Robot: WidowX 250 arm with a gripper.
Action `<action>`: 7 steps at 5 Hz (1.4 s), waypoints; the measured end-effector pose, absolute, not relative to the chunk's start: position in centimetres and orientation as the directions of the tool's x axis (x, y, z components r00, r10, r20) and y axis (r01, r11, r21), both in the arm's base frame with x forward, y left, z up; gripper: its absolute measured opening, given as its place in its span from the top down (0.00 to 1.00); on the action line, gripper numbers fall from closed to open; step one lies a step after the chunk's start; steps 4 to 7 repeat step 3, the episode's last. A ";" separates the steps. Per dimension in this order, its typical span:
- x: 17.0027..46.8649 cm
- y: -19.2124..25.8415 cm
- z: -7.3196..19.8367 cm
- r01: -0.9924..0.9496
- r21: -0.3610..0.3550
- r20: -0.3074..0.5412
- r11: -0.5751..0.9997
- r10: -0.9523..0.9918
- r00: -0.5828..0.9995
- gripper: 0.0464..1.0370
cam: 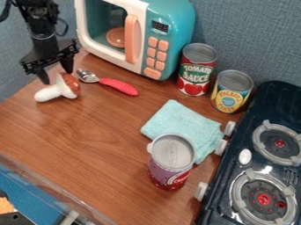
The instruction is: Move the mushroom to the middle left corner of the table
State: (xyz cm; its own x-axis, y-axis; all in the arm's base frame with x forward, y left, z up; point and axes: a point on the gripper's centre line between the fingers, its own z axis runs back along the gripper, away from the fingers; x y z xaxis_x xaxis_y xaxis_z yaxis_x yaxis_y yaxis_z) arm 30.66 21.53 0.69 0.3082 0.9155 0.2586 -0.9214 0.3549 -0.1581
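Blue-grey fabric walls (247,30) rise behind a brown wood-grain table (100,145), and I'll read the whole scene as a clock face, twelve at the top. Out toward ten o'clock, the black gripper (57,74) hangs down over the tabletop, its two fingers spread apart. Right by those tips is the toy mushroom (68,86), tipped on its side, reddish-brown cap toward three and fat white stem toward eight. Whether a finger actually touches the cap, I can't tell from where I'm standing.

Just beside the mushroom, toward two o'clock from it, there's a spoon (119,86), its metal bowl toward ten and its red handle toward four. Up at twelve sits a teal and white toy microwave (179,22) with peach buttons and a peach handle. Around one o'clock stands a tomato sauce can (195,72), and a yellow-labelled can (229,94) is near it, between two and three.

Close to the middle, a bit toward four, lies a folded light-blue cloth (176,118). A purple and red can (170,165) stands upright at its near edge, between five and six. Over from three to five runs the dark toy stove (238,169) with its two round burners.
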 end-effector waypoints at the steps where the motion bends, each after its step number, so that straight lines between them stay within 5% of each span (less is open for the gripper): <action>1: 30.8 21.6 1.8 -0.919 -0.171 0.272 0.356 0.913 0.303 0.02; 3: 29.7 21.6 8.4 -0.894 -0.295 0.337 0.338 0.912 0.234 0.03; 7: 29.7 21.6 8.4 -0.894 -0.295 0.337 0.338 0.912 0.234 0.03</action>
